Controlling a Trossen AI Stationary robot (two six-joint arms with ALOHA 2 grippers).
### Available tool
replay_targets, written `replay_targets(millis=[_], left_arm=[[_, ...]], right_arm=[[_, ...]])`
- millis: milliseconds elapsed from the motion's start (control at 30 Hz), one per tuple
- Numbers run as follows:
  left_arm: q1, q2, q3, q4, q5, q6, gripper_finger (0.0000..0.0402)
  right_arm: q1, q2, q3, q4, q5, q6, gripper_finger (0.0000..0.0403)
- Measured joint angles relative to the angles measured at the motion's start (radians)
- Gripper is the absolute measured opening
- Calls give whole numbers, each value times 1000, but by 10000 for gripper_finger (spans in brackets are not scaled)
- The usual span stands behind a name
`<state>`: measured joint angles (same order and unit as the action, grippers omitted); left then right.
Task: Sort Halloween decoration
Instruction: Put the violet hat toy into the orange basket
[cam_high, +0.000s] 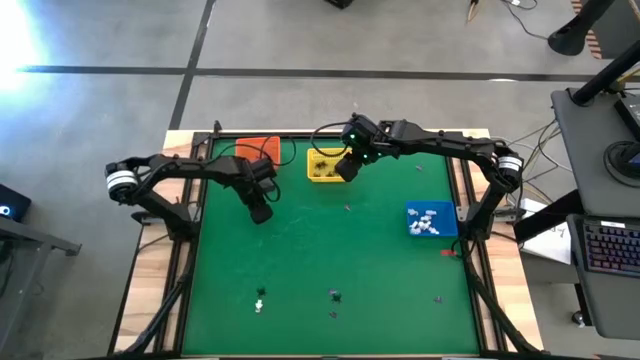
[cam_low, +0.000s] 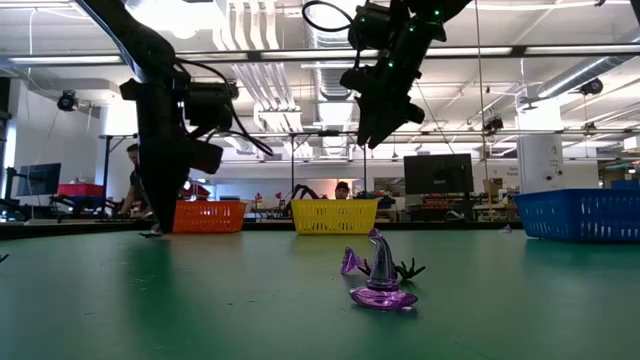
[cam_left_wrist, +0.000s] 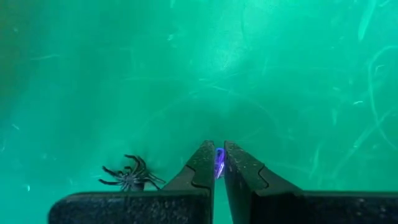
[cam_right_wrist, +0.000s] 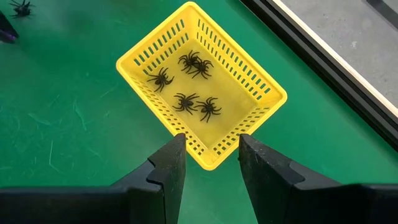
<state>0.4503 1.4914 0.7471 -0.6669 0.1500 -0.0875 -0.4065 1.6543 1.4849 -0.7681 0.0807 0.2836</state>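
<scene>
Left gripper (cam_left_wrist: 219, 163): fingers pressed together on a small purple trinket (cam_left_wrist: 219, 162), visible as a sliver between the tips in the left wrist view. The gripper is down at the green table (cam_high: 300, 260), left of centre in the high view, pointing downward with the arm bent in from the left edge. A black spider (cam_left_wrist: 129, 176) lies on the mat just beside the closed fingers, apart from them.

Right gripper (cam_right_wrist: 211, 152): fingers spread, nothing between them. It hangs well above the table over the near rim of the yellow basket (cam_right_wrist: 261, 81), the arm reaching in from the right side. Five black spiders (cam_right_wrist: 196, 106) lie inside this basket.

Surroundings: orange basket (cam_high: 258, 151) stands at the far edge beside the yellow one; blue basket (cam_high: 447, 222) sits at the right, holding white trinkets (cam_high: 426, 221). Loose decorations are scattered toward the near edge of the table (cam_high: 259, 301), well apart from both arms. In the low view, a purple witch hat (cam_low: 382, 284) stands upright on the mat in the foreground, with a dark spider just behind it. People show in the room beyond the table.
</scene>
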Motion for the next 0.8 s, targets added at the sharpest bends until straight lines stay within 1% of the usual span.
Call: replay_targets(millis=[133,300,433,500,600,800], left_arm=[[3,-5,0,12,-4,0,0],[21,-42,6,57,-8,-5,1],[54,-71,57,62,-12,-1,1],[73,-79,90,64,-41,19,1],[117,-83,137,61,-91,73,1],[259,-84,192,57,-100,145,1]], right_arm=[[0,0,0,1,0,0,139],[0,0,0,1,0,0,139],[0,0,0,1,-1,10,139],[1,0,0,0,-2,16,139],[1,0,0,0,-2,35,139],[1,0,0,-1,-3,57,139]])
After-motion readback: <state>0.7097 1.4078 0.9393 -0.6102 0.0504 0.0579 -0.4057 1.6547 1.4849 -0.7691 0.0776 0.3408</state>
